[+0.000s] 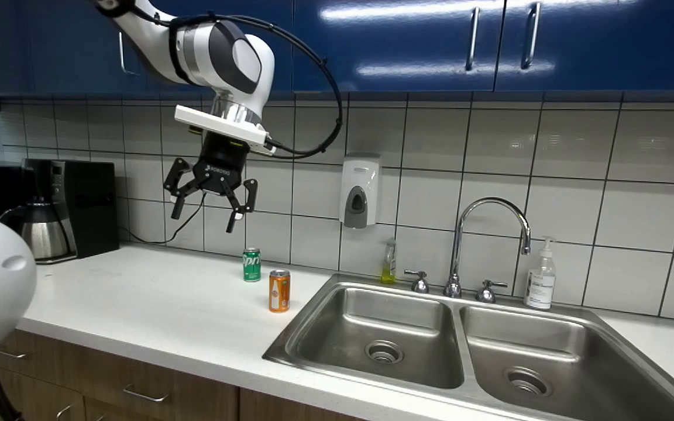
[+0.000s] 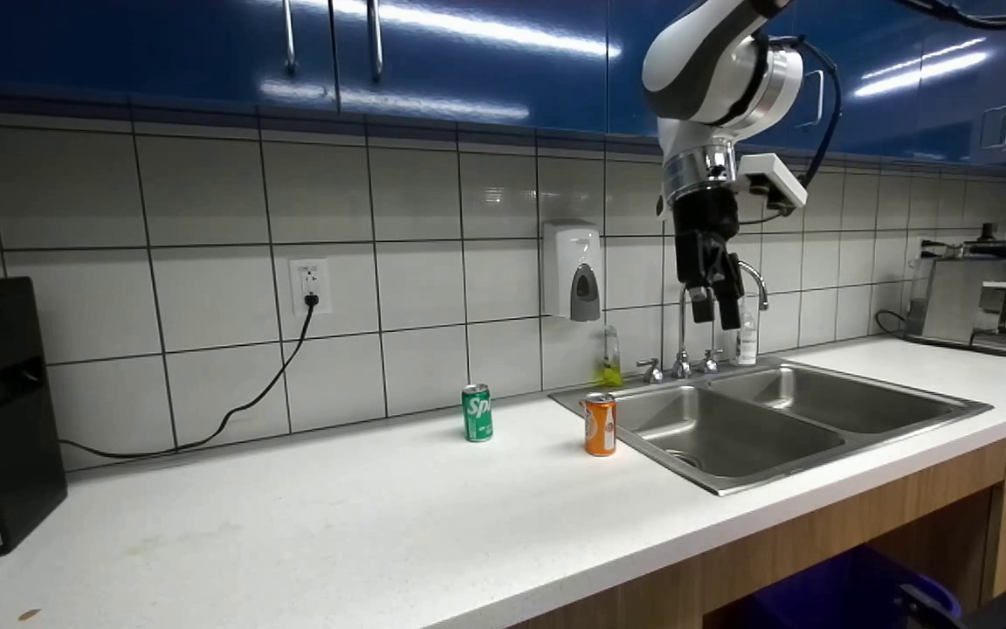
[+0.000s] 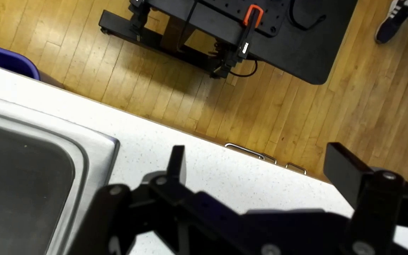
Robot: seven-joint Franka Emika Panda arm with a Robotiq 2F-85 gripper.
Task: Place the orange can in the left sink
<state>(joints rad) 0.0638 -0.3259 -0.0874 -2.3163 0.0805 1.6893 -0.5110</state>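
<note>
Your claw (image 1: 204, 216) hangs well above the counter (image 1: 138, 292), higher than both cans, with its two fingers (image 1: 231, 222) spread wide and pointing down. The wrist view shows the same wide gap, with white countertop beyond it and the sink's corner over to the left.

The orange can (image 1: 279, 290) stands upright on the counter, just beside the left edge of the sink and well apart from your claw. The left sink (image 1: 337, 333), with its round drain (image 1: 384, 351), lies to the right of the can in both exterior views. The right sink (image 1: 524, 339) is next along, past a narrow divider (image 1: 464, 339).

You also have a green can (image 1: 251, 265) upright near the orange one, farther left and closer to the tiled wall (image 1: 436, 193); the two are apart. Along the sink's far edge, from left to right, you have a soap bottle (image 1: 389, 266) with yellow-green liquid, a tap (image 1: 455, 263) between two handles (image 1: 420, 285), and a pump bottle (image 1: 540, 286). A white dispenser (image 1: 361, 181) hangs on the wall, above and slightly left of the soap bottle. A black coffee maker (image 1: 94, 204) stands over on the left.
</note>
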